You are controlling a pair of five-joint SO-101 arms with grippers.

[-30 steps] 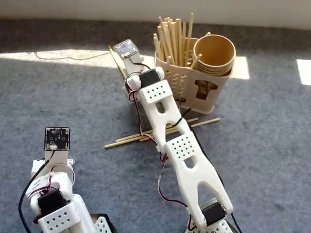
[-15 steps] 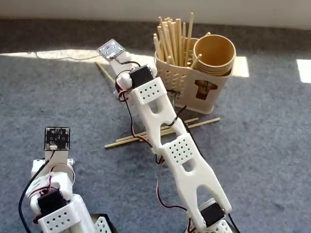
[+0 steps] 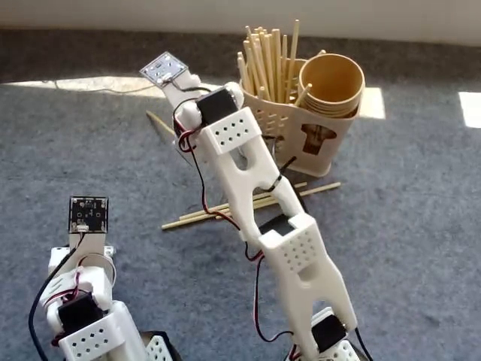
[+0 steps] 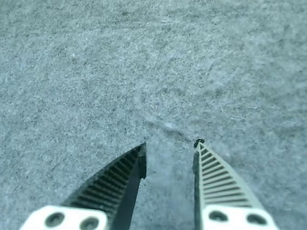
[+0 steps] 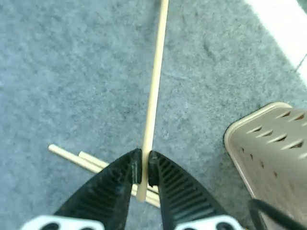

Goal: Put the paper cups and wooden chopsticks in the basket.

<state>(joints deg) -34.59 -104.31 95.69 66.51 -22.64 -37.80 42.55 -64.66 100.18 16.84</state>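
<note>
Grey carpet [image 3: 421, 226] crossed by a sunlit band [image 3: 75, 89].

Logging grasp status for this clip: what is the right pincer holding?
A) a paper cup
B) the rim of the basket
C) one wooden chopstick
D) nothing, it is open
C: in the right wrist view the right pincer is shut on a single chopstick, and the basket stands apart from it.
</note>
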